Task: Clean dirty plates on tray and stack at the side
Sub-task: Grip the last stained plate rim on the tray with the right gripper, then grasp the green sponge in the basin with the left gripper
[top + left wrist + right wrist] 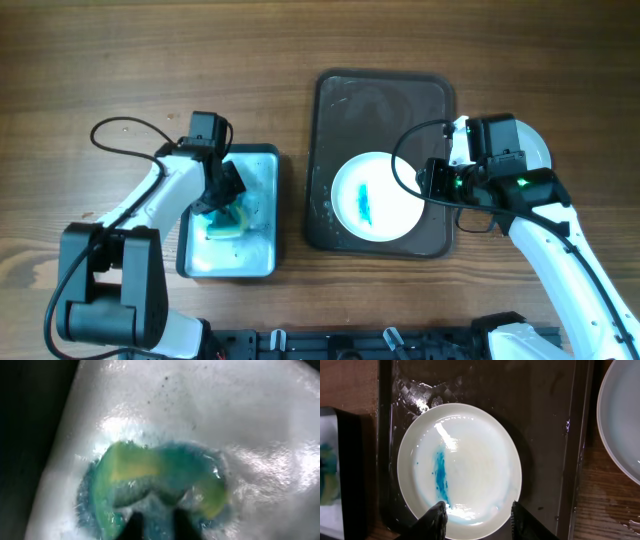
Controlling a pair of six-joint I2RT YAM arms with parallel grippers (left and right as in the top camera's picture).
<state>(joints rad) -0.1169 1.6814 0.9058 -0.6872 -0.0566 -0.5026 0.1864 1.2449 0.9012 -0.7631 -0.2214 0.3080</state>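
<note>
While blue-stained plate (380, 185) sits in tray (380, 105), right jaws apart; left jaws clamp sponge (226, 224) in basin (250, 250).

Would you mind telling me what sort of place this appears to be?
Probably a lab bench staged as a dishwashing station, not a real kitchen: two robot arms at a wooden table, a dark tray holding a blue-smeared plate, and a metal basin with a soapy sponge.
</note>
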